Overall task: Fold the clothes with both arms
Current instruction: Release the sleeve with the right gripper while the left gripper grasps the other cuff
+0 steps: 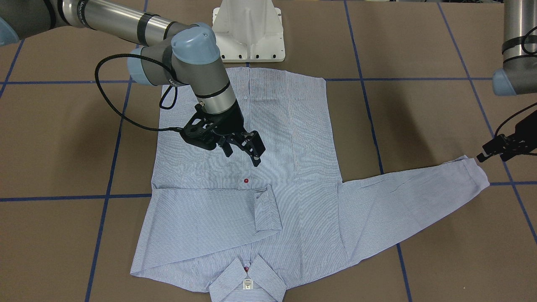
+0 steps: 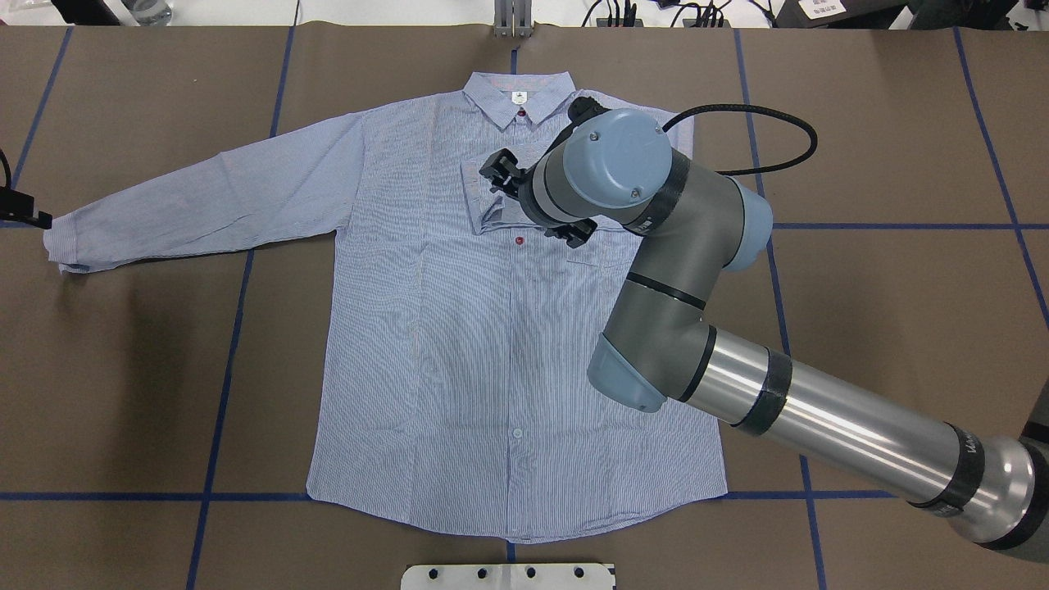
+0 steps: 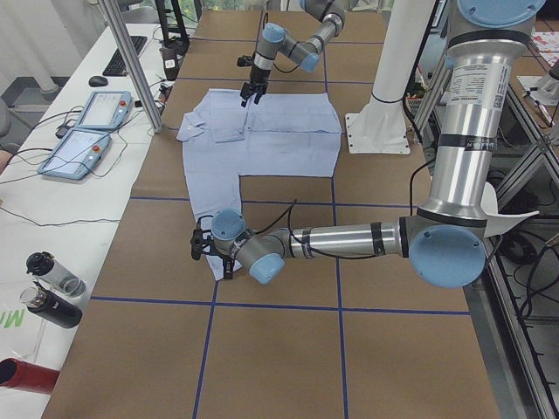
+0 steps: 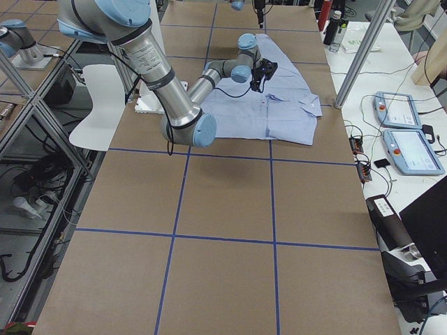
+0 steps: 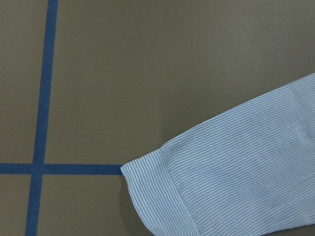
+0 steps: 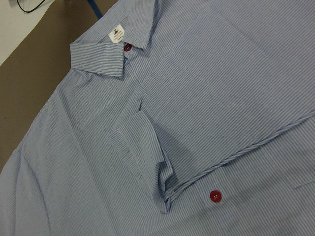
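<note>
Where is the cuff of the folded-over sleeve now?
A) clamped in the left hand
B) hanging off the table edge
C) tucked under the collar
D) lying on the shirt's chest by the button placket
D: the folded sleeve's cuff rests on the chest of the shirt, just collar-side of the red button, with nothing gripping it.

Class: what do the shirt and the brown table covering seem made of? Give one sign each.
Shirt: thin woven cloth, perhaps cotton, matte; it creases and folds softly. Table covering: looks like matte brown paper or board; flat, no shine.
</note>
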Robot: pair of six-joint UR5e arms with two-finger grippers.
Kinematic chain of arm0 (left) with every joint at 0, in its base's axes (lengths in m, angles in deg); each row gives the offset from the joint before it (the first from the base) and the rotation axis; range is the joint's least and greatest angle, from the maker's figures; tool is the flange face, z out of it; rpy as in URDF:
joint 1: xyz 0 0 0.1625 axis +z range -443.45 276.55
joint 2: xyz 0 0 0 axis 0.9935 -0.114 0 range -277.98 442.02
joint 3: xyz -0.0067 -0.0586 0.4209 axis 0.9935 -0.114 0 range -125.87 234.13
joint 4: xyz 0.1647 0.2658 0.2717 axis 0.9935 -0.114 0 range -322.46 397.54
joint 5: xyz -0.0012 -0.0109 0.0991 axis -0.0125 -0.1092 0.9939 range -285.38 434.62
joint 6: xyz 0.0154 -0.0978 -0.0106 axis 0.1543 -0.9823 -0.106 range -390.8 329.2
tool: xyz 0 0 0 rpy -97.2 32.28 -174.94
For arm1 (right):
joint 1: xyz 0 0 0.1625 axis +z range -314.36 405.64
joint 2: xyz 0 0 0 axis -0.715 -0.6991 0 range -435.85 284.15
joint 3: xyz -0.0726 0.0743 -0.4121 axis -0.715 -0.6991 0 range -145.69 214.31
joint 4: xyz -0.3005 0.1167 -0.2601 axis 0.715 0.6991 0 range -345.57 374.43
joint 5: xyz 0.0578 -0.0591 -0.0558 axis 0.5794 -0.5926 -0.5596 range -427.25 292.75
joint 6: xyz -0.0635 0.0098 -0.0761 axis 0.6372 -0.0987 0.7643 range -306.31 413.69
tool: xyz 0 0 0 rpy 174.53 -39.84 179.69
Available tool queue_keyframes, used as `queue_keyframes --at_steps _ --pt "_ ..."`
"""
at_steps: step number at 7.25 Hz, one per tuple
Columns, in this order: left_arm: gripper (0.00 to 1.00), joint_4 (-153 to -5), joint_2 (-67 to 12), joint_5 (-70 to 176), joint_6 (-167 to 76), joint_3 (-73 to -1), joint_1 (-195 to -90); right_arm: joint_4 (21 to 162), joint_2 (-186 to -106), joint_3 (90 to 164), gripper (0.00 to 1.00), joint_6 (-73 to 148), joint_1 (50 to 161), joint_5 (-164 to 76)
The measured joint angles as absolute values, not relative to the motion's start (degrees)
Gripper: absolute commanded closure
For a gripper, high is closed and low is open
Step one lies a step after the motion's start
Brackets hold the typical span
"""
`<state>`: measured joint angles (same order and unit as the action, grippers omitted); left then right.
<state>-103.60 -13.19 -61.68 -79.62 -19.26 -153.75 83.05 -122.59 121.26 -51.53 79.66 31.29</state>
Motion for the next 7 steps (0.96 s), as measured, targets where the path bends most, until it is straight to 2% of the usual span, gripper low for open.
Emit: queue_keyframes --at_steps 3,5,6,7 --pt "0.36 -116.3 -12.7 -61.6 -92.5 -14.2 -151.0 83.1 -124.0 123.0 0.0 -51.5 79.7 31.4" --pt "0.41 -117.9 -12.7 -61.4 -94.4 -13.1 -150.2 83.1 -125.2 124.1 0.0 -51.5 79.7 31.4" --pt "0.46 -118.0 -12.7 -61.4 -94.5 -12.9 -150.1 83.1 -125.4 124.4 0.0 -51.5 79.7 31.4" --pt "0.55 -118.1 -12.7 -61.3 -94.6 -12.8 -150.0 83.1 -125.5 124.5 0.0 -51.5 79.7 31.4"
